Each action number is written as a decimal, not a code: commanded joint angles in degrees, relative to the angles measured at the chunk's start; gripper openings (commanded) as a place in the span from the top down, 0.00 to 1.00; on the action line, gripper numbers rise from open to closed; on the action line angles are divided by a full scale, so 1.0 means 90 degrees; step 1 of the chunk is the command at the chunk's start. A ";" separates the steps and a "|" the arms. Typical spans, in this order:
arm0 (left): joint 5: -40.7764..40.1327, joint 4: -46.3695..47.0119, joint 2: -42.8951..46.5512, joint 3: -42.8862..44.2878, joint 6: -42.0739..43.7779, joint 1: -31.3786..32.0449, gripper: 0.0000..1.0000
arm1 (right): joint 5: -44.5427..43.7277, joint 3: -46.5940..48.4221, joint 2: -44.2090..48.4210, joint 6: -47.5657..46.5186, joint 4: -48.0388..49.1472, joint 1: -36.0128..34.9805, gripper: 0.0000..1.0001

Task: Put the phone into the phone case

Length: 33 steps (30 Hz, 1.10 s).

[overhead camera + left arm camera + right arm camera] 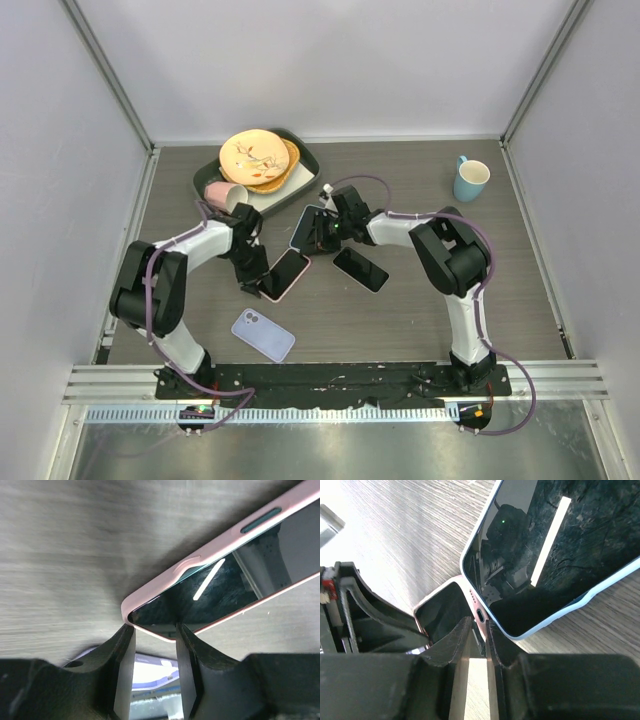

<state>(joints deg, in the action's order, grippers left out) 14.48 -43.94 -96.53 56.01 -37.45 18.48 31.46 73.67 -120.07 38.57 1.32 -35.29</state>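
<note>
A dark-screened phone [290, 272] sits in a pink phone case [165, 578] at the table's middle, tilted up off the wood. My left gripper [252, 288] is at the case's near corner. Its fingers [122, 650] stand apart with their tips against the case's edge [155, 630]. My right gripper [314, 247] is at the far end, shut on the case's pink end wall [476, 607] beside the charging port [479, 625]. The phone's screen [442, 612] shows to the left of those fingers.
A phone in a pale blue case [555, 555] lies against the right gripper [305, 225]. A bare black phone [360, 268] lies to its right, and a lavender case [263, 334] lies near the front. A tray [305, 160] with plates, a pink cup [225, 193] and a blue mug [470, 178] stand at the back.
</note>
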 commanded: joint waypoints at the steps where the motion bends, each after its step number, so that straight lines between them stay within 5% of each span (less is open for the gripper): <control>1: -0.0632 0.2539 0.0510 0.0349 -0.0184 -0.0149 0.59 | 0.0635 -0.0099 0.0431 0.0285 0.0449 -0.0308 0.75; 10: -0.0896 0.2109 0.1408 -0.0070 -0.0067 -0.0149 0.44 | -0.0224 -0.0568 0.1542 -0.0485 -0.0371 -0.0317 0.41; 22: -0.1237 0.1485 0.3635 -0.0510 -0.0155 -0.0149 0.37 | -0.1189 -0.1174 0.2677 -0.1277 -0.1669 -0.1086 0.38; 33: -0.1931 0.1142 0.5480 -0.0237 0.0245 -0.0149 0.34 | -0.1483 -0.0842 0.2385 -0.1658 -0.2080 -0.2426 0.39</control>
<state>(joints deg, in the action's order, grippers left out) 1.08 -33.21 -51.66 51.48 -37.01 16.91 21.02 63.44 -98.00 26.39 -15.07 -54.98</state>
